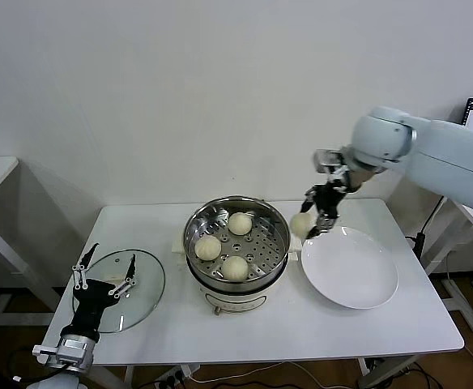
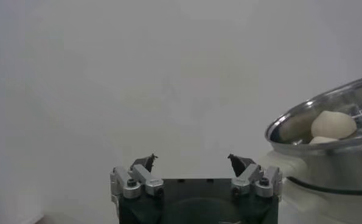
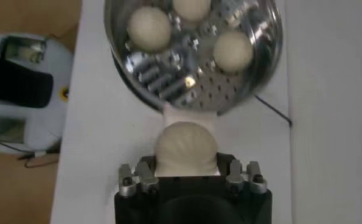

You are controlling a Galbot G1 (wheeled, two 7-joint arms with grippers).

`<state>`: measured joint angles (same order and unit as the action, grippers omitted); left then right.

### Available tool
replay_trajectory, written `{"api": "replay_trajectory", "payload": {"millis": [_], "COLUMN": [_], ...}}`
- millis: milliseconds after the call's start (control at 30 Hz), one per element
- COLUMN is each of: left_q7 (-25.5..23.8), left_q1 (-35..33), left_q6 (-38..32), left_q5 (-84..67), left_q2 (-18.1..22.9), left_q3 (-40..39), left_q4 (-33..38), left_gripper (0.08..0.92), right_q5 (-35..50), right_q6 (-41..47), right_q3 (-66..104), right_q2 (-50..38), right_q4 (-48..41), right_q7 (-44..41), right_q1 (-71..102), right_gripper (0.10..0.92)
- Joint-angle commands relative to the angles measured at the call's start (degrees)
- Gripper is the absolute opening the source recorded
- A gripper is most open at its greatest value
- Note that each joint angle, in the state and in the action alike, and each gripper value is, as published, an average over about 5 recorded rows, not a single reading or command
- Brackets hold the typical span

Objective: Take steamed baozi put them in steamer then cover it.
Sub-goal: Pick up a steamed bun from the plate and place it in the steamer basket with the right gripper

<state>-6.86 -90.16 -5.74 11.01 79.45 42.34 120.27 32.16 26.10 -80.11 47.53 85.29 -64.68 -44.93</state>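
With the fourth baozi [image 1: 300, 224] pinched in the closed jaws of the right gripper [image 1: 324, 223] right of centre, beside the steamer [image 1: 236, 243], it could be dropped onto the tabletop [image 1: 366, 324] if released short of the rim, while the left gripper [image 1: 104, 278], jaws open, is parked at lower left.

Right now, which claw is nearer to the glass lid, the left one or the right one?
Left. The left claw hovers open directly over the glass lid at the table's left end. The right claw is beyond the steamer, holding a baozi by the white plate.
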Motion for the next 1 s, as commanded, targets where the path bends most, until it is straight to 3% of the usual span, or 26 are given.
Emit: {"api": "replay_trajectory", "payload": {"millis": [33, 500, 1000], "left_q7": [-0.1, -0.2, -0.4], "left_q1": [-0.2, 0.5, 0.7], "left_q6": [0.0, 0.2, 0.0], "left_q5": [-0.3, -0.5, -0.5], "left_q2": [0.0, -0.2, -0.1], "left_q3": [1.0, 1.8, 1.7], "left_q4": [0.4, -0.5, -1.1], "left_gripper": [0.823, 0.823, 0.823], "right_q5": [3.9, -6.0, -7.8], "right_q6": [4.1, 2.3, 2.4], "right_q3": [-2.3, 0.9, 1.2], "right_q2": [13.7, 18.2, 18.8], "right_q4": [-5.7, -16.5, -17.0], "right_q7": [1.5, -0.3, -0.4], "right_q1": [1.1, 11.1, 13.5], "right_gripper": [0.662, 0.670, 0.669]}}
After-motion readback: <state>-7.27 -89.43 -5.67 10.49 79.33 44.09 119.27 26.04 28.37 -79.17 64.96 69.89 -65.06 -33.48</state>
